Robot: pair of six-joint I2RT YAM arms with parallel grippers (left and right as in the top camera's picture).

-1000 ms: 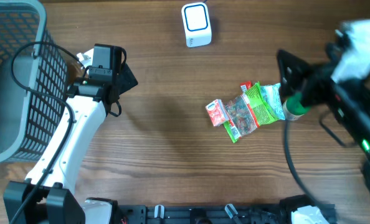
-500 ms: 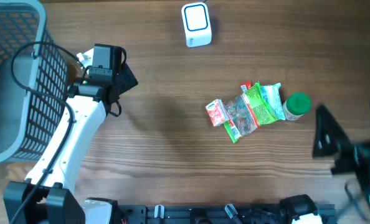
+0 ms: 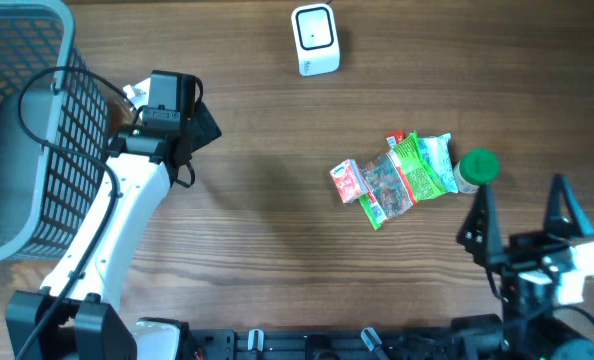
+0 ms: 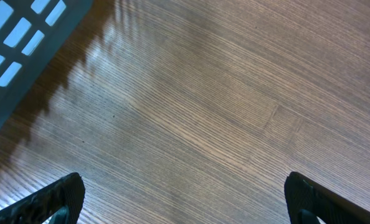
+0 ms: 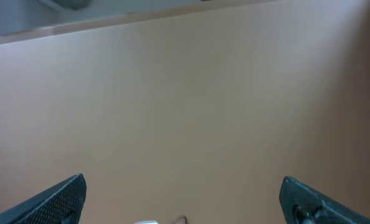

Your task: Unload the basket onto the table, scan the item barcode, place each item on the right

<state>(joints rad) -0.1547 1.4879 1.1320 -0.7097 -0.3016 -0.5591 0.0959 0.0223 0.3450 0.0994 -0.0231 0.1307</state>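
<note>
- L gripper (image 4: 185, 200): jaws wide apart, empty, over table (image 4: 222, 93) by basket (image 3: 37, 150).
- R gripper (image 3: 522, 215): jaws apart, empty, near green-cap bottle (image 3: 476, 167) & snack packs (image 3: 392, 178).
- Scanner (image 3: 314, 38) well apart from both.

Where my view gives out
The grey basket (image 3: 17, 120) runs off the upper-left edges overhead, and my left wrist view catches only its corner. My fingertips (image 4: 54, 200) are cut by the bottom edge in both wrist views. The snack packets (image 3: 392, 178) overlap, their print too small to read, and they lie beside the green-capped bottle (image 3: 474, 170). My right arm (image 3: 542, 270) leaves the frame at lower right.
</note>
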